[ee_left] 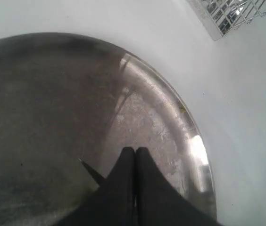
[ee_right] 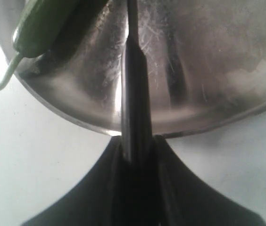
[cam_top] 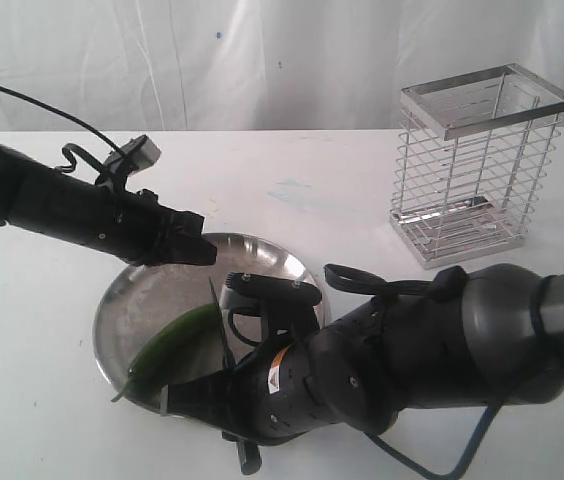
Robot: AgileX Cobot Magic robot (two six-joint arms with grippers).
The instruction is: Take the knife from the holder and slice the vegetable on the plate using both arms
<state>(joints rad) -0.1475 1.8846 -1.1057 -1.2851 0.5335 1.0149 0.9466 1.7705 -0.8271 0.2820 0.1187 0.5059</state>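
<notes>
The green vegetable [cam_top: 172,343] lies on the near-left part of the steel plate [cam_top: 280,254], its stem tail over the rim. My right gripper [cam_top: 228,372] is shut on the black handle of the knife [cam_top: 219,320]. The dark blade reaches over the plate close to the vegetable's thick end. In the right wrist view the knife [ee_right: 134,84] runs straight out from the gripper [ee_right: 135,143] across the plate [ee_right: 208,117], with the vegetable [ee_right: 43,23] off to one side of it. My left gripper [cam_top: 202,250] [ee_left: 135,151] hangs shut and empty over the plate's far side [ee_left: 170,108]. The knife tip [ee_left: 89,170] shows beside it.
The wire holder [cam_top: 477,165] stands empty at the back right of the white table; one corner of the holder [ee_left: 232,14] shows in the left wrist view. A white curtain closes the back. The bulky right arm [cam_top: 412,350] covers the table's near right.
</notes>
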